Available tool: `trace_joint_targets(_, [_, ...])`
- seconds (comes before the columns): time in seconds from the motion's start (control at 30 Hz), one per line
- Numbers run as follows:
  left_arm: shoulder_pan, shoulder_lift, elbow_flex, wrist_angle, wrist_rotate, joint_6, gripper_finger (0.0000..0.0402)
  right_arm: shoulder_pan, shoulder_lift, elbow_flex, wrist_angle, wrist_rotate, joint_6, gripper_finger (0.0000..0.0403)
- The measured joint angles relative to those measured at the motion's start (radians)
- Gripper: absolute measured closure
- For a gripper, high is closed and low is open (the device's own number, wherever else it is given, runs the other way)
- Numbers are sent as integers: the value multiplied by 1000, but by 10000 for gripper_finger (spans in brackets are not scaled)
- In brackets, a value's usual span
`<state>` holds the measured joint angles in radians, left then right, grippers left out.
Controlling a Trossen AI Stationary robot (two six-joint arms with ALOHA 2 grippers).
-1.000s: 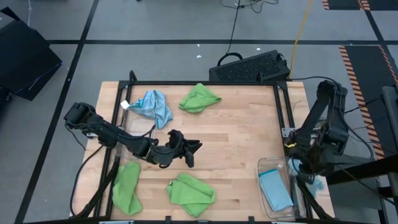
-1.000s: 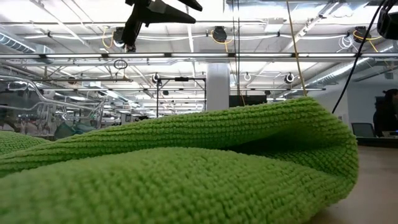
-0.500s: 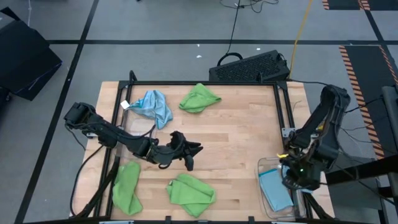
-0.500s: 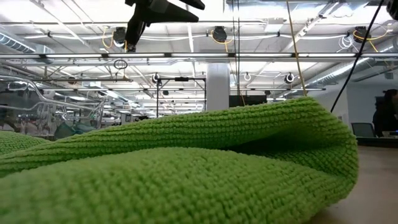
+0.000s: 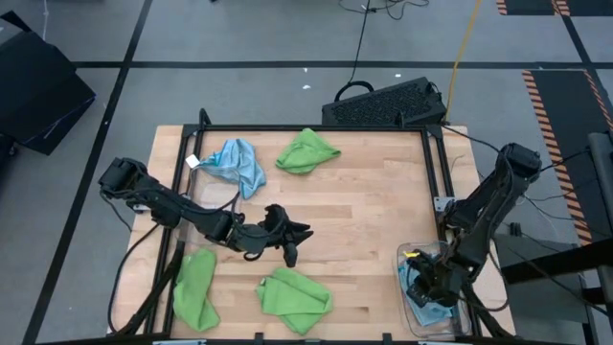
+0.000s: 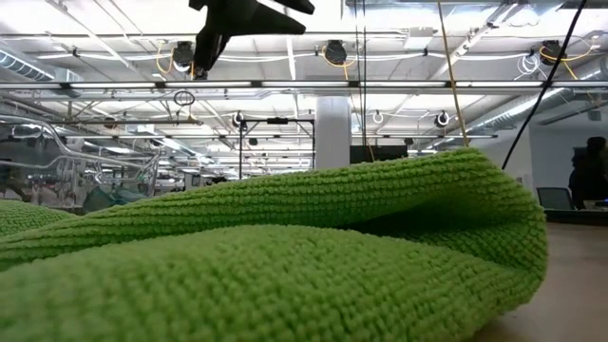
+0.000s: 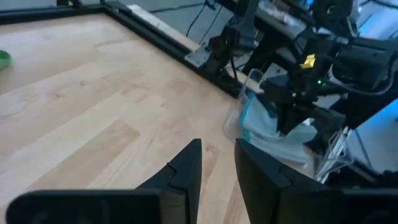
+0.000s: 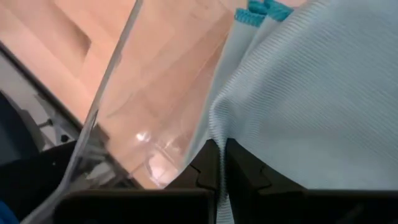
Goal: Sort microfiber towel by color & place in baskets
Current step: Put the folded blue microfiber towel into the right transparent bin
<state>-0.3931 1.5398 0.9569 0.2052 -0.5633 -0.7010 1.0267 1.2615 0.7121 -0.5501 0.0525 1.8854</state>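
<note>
At the counter's (image 5: pixel 383 211) near right corner, the right gripper (image 5: pixel 424 287) is down inside a clear basket (image 5: pixel 406 257), its jaws pinched tight on a fold of a light blue towel (image 8: pixel 323 106) that hangs in front of the wrist camera, the basket's transparent wall (image 8: pixel 115 81) just beside it. More light blue cloth (image 5: pixel 428 309) lies in that basket beneath the arm. The left gripper (image 5: pixel 291 241) hovers over the middle of the counter, jaws narrowly parted and holding nothing, with bare wood under them in the left wrist view. A third light blue towel (image 5: pixel 237 163) lies crumpled at the far left, touching the second clear basket (image 5: pixel 213 196), which the left arm partly covers. Three lime green towels rest loose on the wood: one far centre (image 5: pixel 307 150), one near left (image 5: pixel 195 287), one near centre (image 5: pixel 294 298), the last filling the low view.
</note>
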Motion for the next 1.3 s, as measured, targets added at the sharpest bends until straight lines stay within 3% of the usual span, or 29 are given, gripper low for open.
trace_joint_targets(0.17, [0, 0, 0, -38, 21, 0, 305, -18, 59, 0, 105, -5, -1, 397])
trace_joint_targets(0.47, [0, 0, 0, -60, 24, 37, 305, -17, 141, 0, 202, -132, -1, 385])
trace_joint_targets(0.73, [0, 0, 0, -60, 23, 40, 305, -18, 145, 0, 231, -134, -15, 300])
trace_joint_targets(0.93, [2, 0, 0, -58, 23, 9, 304, -18, 42, 0, 147, -131, -8, 243])
trace_joint_targets(1.13, [7, 0, 0, -52, 105, -8, 304, 20, -61, 0, 197, -137, 35, 251])
trace_joint_targets(1.3, [-2, 0, 0, -52, 125, -13, 304, 55, -29, 1, 275, -211, 104, 270])
